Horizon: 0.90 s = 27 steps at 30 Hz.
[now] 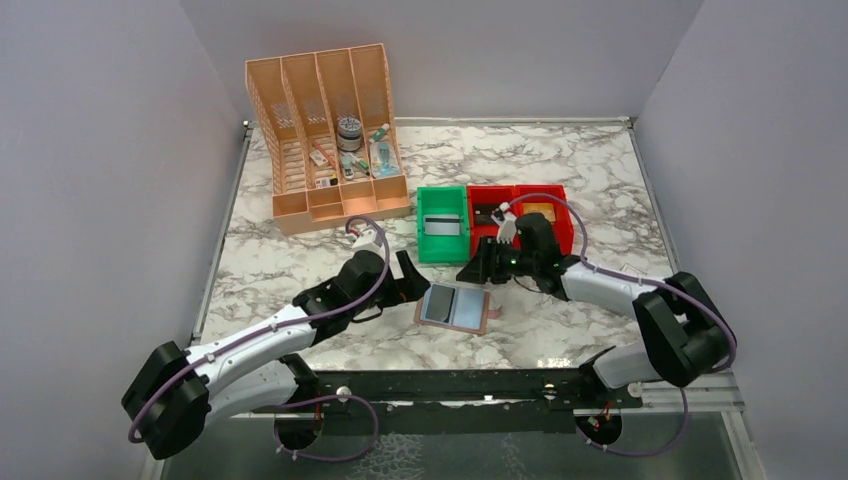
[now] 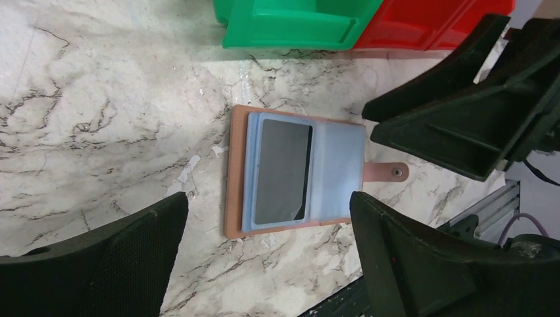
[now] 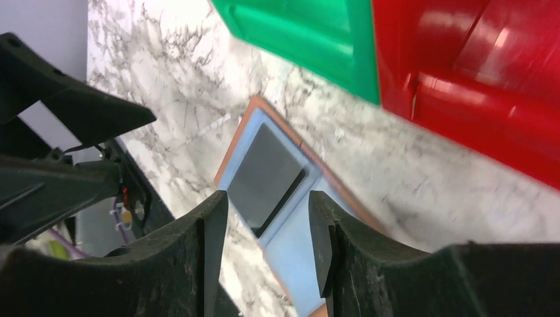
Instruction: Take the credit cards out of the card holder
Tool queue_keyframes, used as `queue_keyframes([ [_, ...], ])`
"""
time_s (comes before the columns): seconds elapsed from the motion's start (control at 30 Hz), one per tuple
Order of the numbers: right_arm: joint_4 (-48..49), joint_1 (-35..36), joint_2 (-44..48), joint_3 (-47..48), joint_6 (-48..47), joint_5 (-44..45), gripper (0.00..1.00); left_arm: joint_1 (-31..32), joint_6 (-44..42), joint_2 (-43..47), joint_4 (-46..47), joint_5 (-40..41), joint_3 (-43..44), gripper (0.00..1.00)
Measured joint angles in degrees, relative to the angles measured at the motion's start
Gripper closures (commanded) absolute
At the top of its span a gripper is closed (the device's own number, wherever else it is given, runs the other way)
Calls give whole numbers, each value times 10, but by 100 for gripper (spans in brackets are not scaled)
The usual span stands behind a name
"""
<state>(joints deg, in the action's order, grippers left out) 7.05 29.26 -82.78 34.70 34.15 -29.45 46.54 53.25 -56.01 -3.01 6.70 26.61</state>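
Observation:
The brown card holder [image 1: 455, 307] lies open and flat on the marble table, its blue-grey inside up, with the snap tab [image 2: 389, 172] sticking out to one side. A dark grey card [image 2: 282, 172] sits in one pocket; it also shows in the right wrist view [image 3: 267, 178]. The other pocket [image 2: 337, 168] looks empty. My left gripper [image 1: 408, 278] is open, just left of the holder and above the table. My right gripper [image 1: 478, 270] is half open, closing and empty, hovering just behind the holder's far edge [image 3: 304, 148].
A green bin [image 1: 442, 224] and red bins [image 1: 520, 215] stand right behind the holder. In one red bin lie dark flat things [image 1: 492, 213]. An orange slotted organizer [image 1: 325, 130] with small items stands at the back left. The table's metal front rail [image 1: 450, 385] is close.

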Motion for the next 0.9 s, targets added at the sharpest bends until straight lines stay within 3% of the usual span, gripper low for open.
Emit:
queue_keyframes([
  [0.27, 71, 57, 66, -103, 103, 5, 62, -1, 1, -44, 15, -25, 1, 19],
  [0.4, 84, 80, 62, -110, 127, 8, 64, -1, 2, -72, 23, -43, 5, 23],
  [0.9, 138, 82, -44, -98, 146, 18, 69, -1, -5, -106, 37, -82, 22, 36],
])
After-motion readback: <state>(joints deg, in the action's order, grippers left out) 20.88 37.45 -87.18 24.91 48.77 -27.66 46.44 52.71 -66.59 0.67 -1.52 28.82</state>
